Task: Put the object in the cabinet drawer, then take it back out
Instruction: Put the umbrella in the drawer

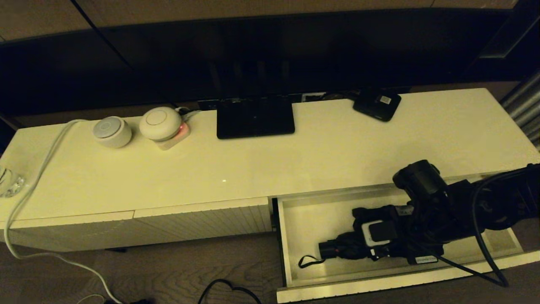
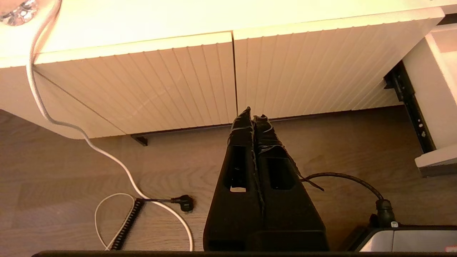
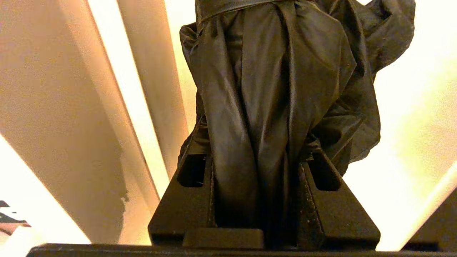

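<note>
Floor items, nearest: a black cable loop point(image 1: 230, 289) on the wood floor and a white cord point(image 1: 25, 202) trailing down from the cabinet top's left end.

Cabinet drawer point(image 1: 295, 219): pulled fully out at the right, ribbed front edge nearest, cream interior exposed.

Umbrella point(image 1: 350, 249): black, folding, lying inside the drawer toward its middle; short handle points to the drawer's left side, thin wrist strap loop point(image 1: 308, 261) resting on the drawer floor just beyond it.

Right gripper point(image 3: 257, 167): reaching down into the drawer from the right; fingers closed on the umbrella's bunched fabric, one either side, fabric filling the gap between them.

Left gripper point(image 2: 252, 119): parked low before the closed ribbed fronts point(image 2: 178, 82) left of the drawer, over the floor; fingers pressed together, holding nothing.

Cabinet top point(image 1: 337, 147), left to right: a clear glass item point(image 1: 10, 181) at the far left edge, a grey-topped round device point(image 1: 112, 131), a white domed device point(image 1: 161, 123) on a base with a pink glow, a flat black stand point(image 1: 255, 117), a small black box point(image 1: 377, 104) with a white label.

Behind: a wide dark screen point(image 1: 270, 55) along the back.
</note>
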{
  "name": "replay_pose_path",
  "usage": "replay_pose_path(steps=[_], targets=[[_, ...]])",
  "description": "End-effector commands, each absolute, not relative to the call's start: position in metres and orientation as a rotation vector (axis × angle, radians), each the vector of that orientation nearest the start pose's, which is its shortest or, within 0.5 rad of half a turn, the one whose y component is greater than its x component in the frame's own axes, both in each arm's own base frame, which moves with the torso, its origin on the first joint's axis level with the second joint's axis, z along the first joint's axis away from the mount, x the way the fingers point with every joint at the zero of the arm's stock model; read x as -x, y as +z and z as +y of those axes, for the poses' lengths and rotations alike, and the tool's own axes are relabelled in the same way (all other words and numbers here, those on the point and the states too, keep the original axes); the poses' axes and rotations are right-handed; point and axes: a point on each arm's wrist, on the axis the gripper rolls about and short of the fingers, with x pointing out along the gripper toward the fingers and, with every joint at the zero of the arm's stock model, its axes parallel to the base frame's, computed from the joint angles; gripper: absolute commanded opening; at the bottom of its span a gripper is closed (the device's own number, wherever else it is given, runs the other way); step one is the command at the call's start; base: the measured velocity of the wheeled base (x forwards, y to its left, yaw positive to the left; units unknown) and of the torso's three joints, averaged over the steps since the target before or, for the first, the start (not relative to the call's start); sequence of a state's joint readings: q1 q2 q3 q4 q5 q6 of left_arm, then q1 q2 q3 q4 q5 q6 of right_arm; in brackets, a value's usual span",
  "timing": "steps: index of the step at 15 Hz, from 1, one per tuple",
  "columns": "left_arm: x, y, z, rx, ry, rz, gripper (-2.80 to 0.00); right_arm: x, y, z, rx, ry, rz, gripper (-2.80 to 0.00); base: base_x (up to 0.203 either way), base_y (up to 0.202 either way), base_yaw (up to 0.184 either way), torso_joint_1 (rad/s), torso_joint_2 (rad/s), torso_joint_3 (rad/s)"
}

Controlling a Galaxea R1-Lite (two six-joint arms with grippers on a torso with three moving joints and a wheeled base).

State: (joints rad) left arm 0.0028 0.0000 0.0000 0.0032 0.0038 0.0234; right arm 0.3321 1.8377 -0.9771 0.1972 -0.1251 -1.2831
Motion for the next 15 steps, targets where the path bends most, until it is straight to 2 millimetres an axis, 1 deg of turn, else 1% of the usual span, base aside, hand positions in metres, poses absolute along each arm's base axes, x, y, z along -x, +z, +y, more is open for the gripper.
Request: replay_pose_path(steps=[1, 2, 5, 9, 12, 14, 15], targets=[[0.023, 0.074, 0.000, -0.023, 0.008, 0.006, -2.80, -0.282, 0.119, 0.091, 1.392, 0.829, 0.775, -2.80, 0.000, 0.000, 0.000, 0.000, 0.00, 0.000], [0.023, 0.074, 0.000, -0.023, 0.008, 0.006, -2.80, -0.282, 0.118, 0.092, 1.393, 0.831, 0.777, 0.00, 0.000, 0.000, 0.000, 0.000, 0.00, 0.000], [0.023, 0.074, 0.000, -0.023, 0.008, 0.006, -2.80, -0.284, 0.114, 0.092, 1.392, 0.815, 0.756, 0.00, 0.000, 0.000, 0.000, 0.000, 0.00, 0.000], [0.023, 0.074, 0.000, -0.023, 0.008, 0.006, -2.80, -0.280, 0.124, 0.095, 1.389, 0.767, 0.668, 0.00, 0.000, 0.000, 0.000, 0.000, 0.00, 0.000], [0.023, 0.074, 0.000, -0.023, 0.008, 0.006, -2.80, -0.268, 0.146, 0.089, 1.383, 0.707, 0.594, 0.00, 0.000, 0.000, 0.000, 0.000, 0.00, 0.000], [0.023, 0.074, 0.000, -0.023, 0.008, 0.006, -2.80, -0.252, 0.159, 0.083, 1.381, 0.685, 0.560, 0.00, 0.000, 0.000, 0.000, 0.000, 0.00, 0.000], [0.023, 0.074, 0.000, -0.023, 0.008, 0.006, -2.80, -0.242, 0.162, 0.079, 1.382, 0.686, 0.559, 0.00, 0.000, 0.000, 0.000, 0.000, 0.00, 0.000]])
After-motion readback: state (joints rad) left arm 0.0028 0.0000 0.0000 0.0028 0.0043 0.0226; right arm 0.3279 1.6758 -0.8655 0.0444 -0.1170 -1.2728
